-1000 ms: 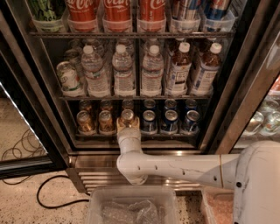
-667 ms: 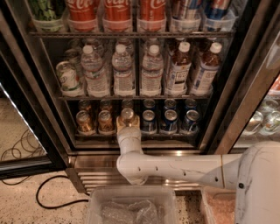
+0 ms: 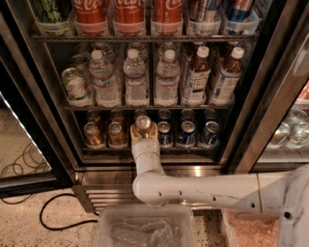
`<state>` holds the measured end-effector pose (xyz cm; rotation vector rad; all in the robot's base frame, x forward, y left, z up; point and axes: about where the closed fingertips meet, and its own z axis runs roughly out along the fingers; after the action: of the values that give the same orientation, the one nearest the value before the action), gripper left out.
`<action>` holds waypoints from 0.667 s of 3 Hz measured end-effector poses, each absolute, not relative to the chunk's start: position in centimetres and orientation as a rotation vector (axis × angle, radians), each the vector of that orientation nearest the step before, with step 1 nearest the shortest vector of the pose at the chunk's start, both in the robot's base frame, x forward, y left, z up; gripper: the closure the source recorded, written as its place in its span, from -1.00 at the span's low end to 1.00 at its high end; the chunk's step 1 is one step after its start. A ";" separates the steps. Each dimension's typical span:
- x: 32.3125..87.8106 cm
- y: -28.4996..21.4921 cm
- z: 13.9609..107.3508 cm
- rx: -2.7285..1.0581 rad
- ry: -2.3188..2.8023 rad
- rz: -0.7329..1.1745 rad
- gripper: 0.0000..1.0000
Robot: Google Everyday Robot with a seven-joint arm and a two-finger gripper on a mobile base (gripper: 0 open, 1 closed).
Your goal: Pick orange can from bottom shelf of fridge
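We see a single camera view looking into the fridge (image 3: 29, 96), a tall black-framed drinks cooler with a dark interior and wire racks. The bottom shelf (image 3: 96, 148), a thin dark wire rack just above the ribbed stainless-steel base (image 3: 193, 170), sits a little toward six o'clock from the middle of the view.

A white robot arm (image 3: 203, 190) enters from four o'clock, bends at an elbow near six o'clock and reaches up toward twelve. Its gripper (image 3: 143, 129) is at the shelf's front edge, near the centre. The tan fingers (image 3: 133, 132) press against both sides of the orange can (image 3: 143, 123), a small short bronze-orange drink can with a silver top, so the claw is closed around it. The can is held upright just off the shelf.

At nine o'clock from it stand two matching bronze-orange cans (image 3: 105, 134). At three o'clock stand small blue cans (image 3: 186, 133).

The rack above holds clear plastic water bottles (image 3: 135, 77) and brown drink bottles (image 3: 197, 77). Tall red cola cans (image 3: 129, 12) line the top rack at twelve o'clock.

On the floor at six o'clock is a clear plastic bin (image 3: 145, 229), and at eight o'clock a black cable (image 3: 53, 212)
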<state>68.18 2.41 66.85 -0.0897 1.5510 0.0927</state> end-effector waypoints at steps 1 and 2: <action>66.3 1.8 69.6 -0.115 1.494 0.093 1.00; 64.4 1.7 70.5 -0.139 1.487 0.117 1.00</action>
<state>64.43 1.74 70.49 -0.1386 1.4865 0.1167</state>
